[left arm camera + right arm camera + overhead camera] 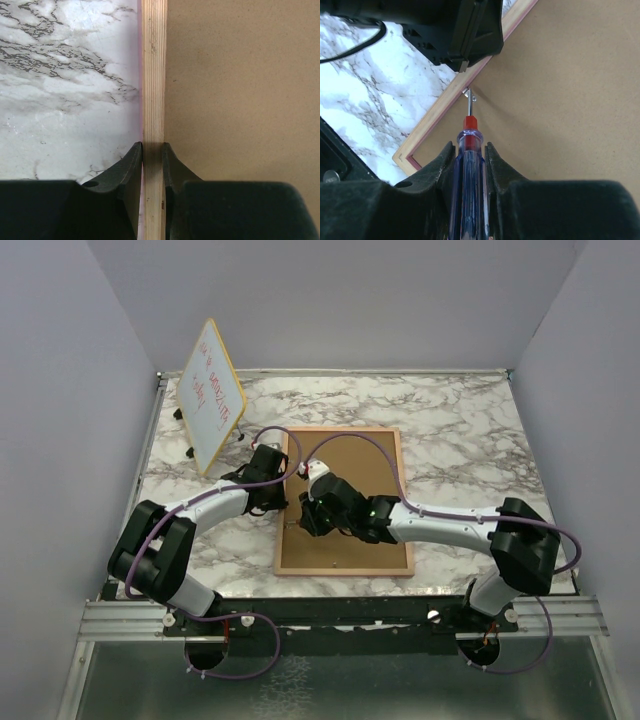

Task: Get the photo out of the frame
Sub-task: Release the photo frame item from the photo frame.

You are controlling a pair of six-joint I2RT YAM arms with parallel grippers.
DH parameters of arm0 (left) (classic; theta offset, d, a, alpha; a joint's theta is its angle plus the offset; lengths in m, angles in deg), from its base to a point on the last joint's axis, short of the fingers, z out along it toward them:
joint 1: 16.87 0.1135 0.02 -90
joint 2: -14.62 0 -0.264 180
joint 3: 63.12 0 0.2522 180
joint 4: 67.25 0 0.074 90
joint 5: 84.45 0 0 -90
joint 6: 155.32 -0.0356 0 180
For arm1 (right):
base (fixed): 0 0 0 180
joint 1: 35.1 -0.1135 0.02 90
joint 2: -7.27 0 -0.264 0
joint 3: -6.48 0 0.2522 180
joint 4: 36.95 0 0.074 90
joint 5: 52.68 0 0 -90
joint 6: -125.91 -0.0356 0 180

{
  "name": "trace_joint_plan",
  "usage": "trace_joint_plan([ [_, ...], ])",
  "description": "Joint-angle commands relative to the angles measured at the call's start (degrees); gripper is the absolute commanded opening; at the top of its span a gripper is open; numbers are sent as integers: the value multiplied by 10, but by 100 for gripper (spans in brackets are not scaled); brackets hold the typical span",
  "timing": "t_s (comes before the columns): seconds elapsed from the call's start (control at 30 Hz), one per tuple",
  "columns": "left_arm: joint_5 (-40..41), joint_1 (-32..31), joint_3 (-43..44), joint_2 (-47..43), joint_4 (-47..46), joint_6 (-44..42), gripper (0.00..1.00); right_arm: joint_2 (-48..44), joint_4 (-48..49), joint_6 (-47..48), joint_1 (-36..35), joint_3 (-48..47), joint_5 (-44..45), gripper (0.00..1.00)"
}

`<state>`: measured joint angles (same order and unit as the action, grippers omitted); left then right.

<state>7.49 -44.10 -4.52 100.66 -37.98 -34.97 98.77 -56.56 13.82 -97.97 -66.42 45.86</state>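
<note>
Overhead camera looks down; both wrist cameras look closely (sharing the frame (235,100)).

A white marble-patterned table (450,420) with grey veins fills the floor of a plain grey-walled enclosure (350,300). At its far left corner a yellow-edged whiteboard (213,395) stands tilted on small black feet, with red writing too small to read. A screwdriver (468,165) — clear blue handle, red collar, thin metal shaft — points away from the right wrist camera.
</note>
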Motion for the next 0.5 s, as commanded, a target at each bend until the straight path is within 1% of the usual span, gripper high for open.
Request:
trace_joint_plan([
  [0.0, -18, 0, -13, -2, 0, 0, 1, 25, 7, -6, 4, -8, 1, 1],
  [0.2, -17, 0, -12, -2, 0, -2, 0, 42, -6, 15, 4, -21, -37, 1],
  [0.33, -16, 0, -12, -2, 0, -3, 0, 34, 1, 30, 5, -13, -77, 1],
  [0.47, -16, 0, -12, 0, 0, -3, 0, 27, -17, 43, 5, -13, -81, 1],
])
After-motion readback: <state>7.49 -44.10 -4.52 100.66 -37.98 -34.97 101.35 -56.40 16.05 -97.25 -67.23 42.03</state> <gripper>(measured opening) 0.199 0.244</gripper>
